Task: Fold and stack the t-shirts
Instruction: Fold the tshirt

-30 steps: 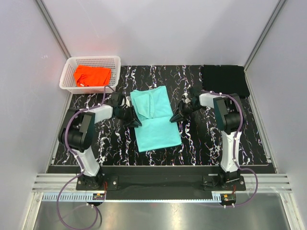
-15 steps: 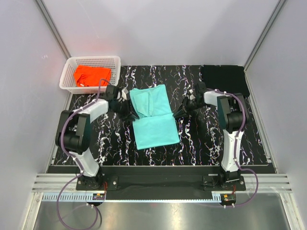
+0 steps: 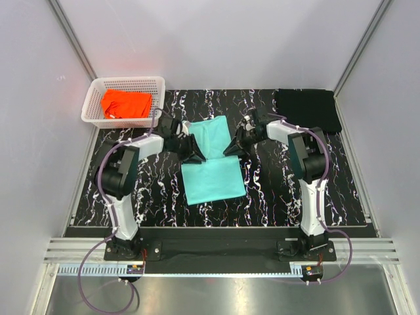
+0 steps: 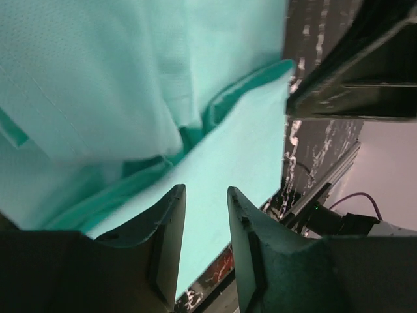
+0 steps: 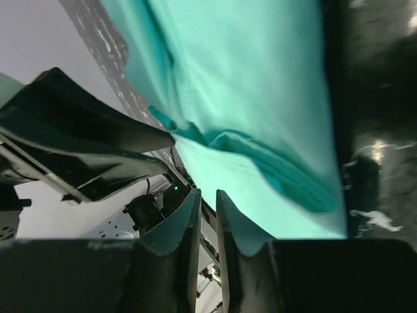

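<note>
The mint-teal t-shirt [image 3: 211, 172] lies partly folded in the middle of the tabletop, with a crosswise crease. My left gripper [image 3: 195, 150] is over the crease's left part and my right gripper [image 3: 231, 148] over its right part, pointing at each other. In the left wrist view the left gripper [image 4: 205, 190] is open, with the teal cloth [image 4: 215, 78] beyond the tips and nothing between them. The right gripper [image 5: 207, 193] shows a narrow empty gap above the teal cloth [image 5: 247, 78]. The orange t-shirt [image 3: 126, 104] lies in the basket. The black t-shirt [image 3: 307, 110] lies folded at the back right.
A white lattice basket [image 3: 94, 98] stands at the back left corner. Grey walls close in the black white-veined tabletop [image 3: 275, 190] on three sides. Each wrist view shows the other gripper close across the shirt.
Both grippers have moved away from the arm bases and inward, from the teal shirt's side edges to farther in over it at the crease. The shirt's far half now looks narrower.
</note>
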You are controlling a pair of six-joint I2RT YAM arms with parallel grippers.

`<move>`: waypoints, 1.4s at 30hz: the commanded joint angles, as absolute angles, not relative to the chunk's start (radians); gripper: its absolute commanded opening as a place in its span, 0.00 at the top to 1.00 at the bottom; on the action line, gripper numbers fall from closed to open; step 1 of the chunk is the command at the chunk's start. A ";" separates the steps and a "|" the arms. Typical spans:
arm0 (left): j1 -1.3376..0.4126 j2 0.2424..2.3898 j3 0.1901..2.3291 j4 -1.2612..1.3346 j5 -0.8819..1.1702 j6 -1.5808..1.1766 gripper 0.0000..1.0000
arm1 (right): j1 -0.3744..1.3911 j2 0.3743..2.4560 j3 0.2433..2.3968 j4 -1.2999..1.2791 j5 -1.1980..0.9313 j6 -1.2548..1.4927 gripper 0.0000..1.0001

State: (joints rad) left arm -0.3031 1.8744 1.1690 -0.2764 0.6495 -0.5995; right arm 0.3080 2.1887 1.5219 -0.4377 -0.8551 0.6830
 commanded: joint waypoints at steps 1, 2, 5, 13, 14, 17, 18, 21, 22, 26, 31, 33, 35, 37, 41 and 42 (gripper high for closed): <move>-0.299 1.952 1.204 -0.213 0.666 -0.603 0.64 | 0.264 2.230 1.523 -0.433 -0.847 0.686 0.78; -0.301 1.974 1.222 -0.230 0.649 -0.571 0.64 | 0.258 2.236 1.514 -0.434 -0.842 0.680 0.78; -0.299 2.035 1.282 -0.308 0.627 -0.519 0.63 | 0.229 2.255 1.482 -0.434 -0.836 0.663 0.77; -0.301 1.869 1.333 -0.466 0.538 -0.437 0.55 | 0.170 2.123 1.428 -0.500 -0.770 0.585 0.69; -0.301 1.832 1.328 -0.478 0.523 -0.425 0.54 | 0.169 2.099 1.425 -0.520 -0.740 0.566 0.68; -0.304 1.685 1.263 -0.509 0.493 -0.422 0.52 | 0.169 2.010 1.381 -0.592 -0.689 0.497 0.64; -0.305 1.607 1.209 -0.512 0.479 -0.423 0.51 | 0.169 1.970 1.365 -0.610 -0.675 0.473 0.62; -0.304 1.520 1.108 -0.506 0.431 -0.416 0.50 | 0.172 1.925 1.318 -0.618 -0.634 0.451 0.61; -0.301 1.505 1.092 -0.493 0.428 -0.413 0.51 | 0.175 1.922 1.318 -0.618 -0.635 0.449 0.62; -0.279 1.561 1.103 -0.460 0.436 -0.403 0.60 | 0.201 1.963 1.383 -0.626 -0.638 0.471 0.68; -0.245 1.695 1.224 -0.428 0.449 -0.411 0.66 | 0.245 2.055 1.514 -0.624 -0.634 0.526 0.75; -0.239 1.755 1.271 -0.426 0.446 -0.408 0.67 | 0.264 2.086 1.566 -0.623 -0.627 0.537 0.78; -0.232 1.804 1.298 -0.423 0.445 -0.408 0.68 | 0.265 2.135 1.610 -0.623 -0.621 0.546 0.79; -0.226 1.833 1.321 -0.420 0.442 -0.408 0.68 | 0.268 2.178 1.637 -0.624 -0.618 0.561 0.80; -0.215 1.905 1.347 -0.417 0.445 -0.407 0.68 | 0.268 2.240 1.692 -0.624 -0.626 0.574 0.81; -0.215 1.934 1.353 -0.417 0.446 -0.403 0.68 | 0.268 2.250 1.706 -0.626 -0.623 0.572 0.81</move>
State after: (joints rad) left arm -0.2214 1.8843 1.3094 -0.4496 0.4488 -0.4221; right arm 0.2687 2.2223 1.6489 -0.6216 -0.6373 0.5549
